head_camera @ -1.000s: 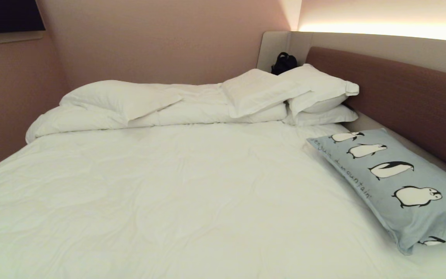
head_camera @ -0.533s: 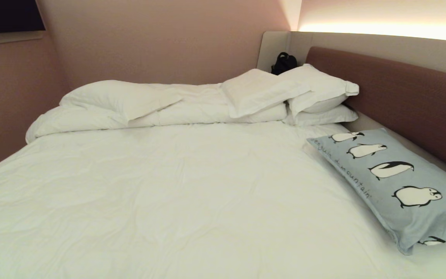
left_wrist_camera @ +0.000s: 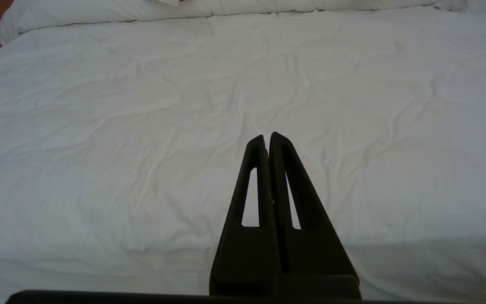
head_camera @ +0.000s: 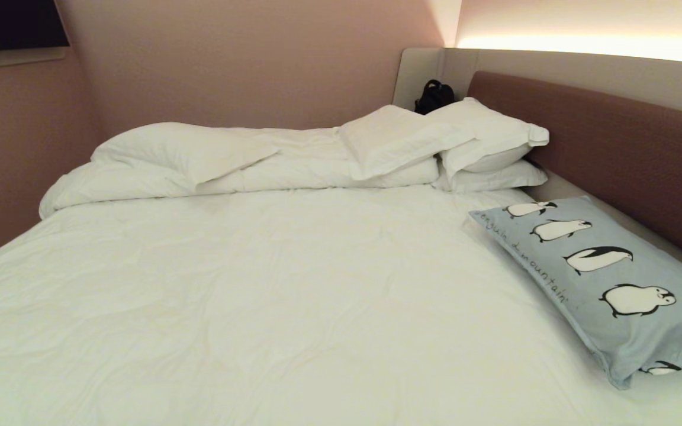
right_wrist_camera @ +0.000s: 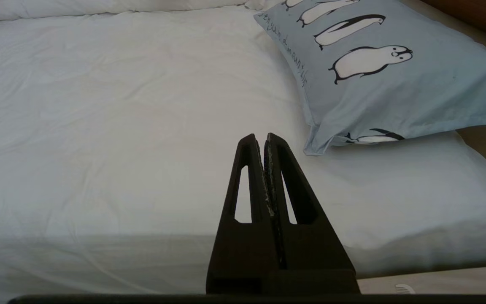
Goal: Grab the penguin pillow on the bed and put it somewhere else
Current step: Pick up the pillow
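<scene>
Blue-grey penguin pillow (head_camera: 607, 278) lies on the bed (head_camera: 270, 284) — left claw (left_wrist_camera: 267, 137), right claw (right_wrist_camera: 259, 137) both pressed together.

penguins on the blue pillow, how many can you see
5: four in a row along the pillow, far end to near; a fifth peeks out underneath, mostly hidden.

We are looking at a bedroom, perhaps a hotel room: a large bed (head_camera: 293, 284) made up in white linen fills the corner, white pillows (head_camera: 483, 142) stacked against a brown padded headboard (head_camera: 613, 148), pink walls (head_camera: 246, 59) close around it, and warm strip lighting (head_camera: 584, 42) glowing above.
</scene>
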`<state>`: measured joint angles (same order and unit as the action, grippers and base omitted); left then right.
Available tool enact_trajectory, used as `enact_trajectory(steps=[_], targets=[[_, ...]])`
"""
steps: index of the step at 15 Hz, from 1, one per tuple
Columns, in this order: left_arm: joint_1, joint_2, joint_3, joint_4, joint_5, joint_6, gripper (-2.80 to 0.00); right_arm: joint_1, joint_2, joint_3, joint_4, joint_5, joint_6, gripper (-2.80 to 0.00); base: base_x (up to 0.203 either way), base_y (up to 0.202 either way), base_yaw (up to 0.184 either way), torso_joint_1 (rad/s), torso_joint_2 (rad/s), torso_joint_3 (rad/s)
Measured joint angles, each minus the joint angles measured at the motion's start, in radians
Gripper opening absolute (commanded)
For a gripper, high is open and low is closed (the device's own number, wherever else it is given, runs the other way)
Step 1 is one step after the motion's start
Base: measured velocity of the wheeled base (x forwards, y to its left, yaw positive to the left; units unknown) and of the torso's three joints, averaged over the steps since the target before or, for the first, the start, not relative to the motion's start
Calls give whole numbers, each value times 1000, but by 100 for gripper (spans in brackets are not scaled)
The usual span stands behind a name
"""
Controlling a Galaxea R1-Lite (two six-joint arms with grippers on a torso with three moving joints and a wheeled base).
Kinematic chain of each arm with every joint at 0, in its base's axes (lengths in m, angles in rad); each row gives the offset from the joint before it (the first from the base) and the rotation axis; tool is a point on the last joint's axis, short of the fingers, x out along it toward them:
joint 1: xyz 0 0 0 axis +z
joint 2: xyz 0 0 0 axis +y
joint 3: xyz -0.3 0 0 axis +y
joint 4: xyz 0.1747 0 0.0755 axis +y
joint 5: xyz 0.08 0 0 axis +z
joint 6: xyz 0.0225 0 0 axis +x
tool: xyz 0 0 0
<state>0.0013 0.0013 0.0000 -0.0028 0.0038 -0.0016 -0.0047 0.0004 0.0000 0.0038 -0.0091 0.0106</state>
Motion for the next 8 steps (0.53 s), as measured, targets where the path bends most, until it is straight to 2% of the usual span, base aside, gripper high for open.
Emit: enact_trajectory(steps=[8], targets=[[0, 0, 0, 0, 0, 0, -280, -1, 0, 0, 0, 0, 0, -280, 0, 0, 0, 0, 0, 0]])
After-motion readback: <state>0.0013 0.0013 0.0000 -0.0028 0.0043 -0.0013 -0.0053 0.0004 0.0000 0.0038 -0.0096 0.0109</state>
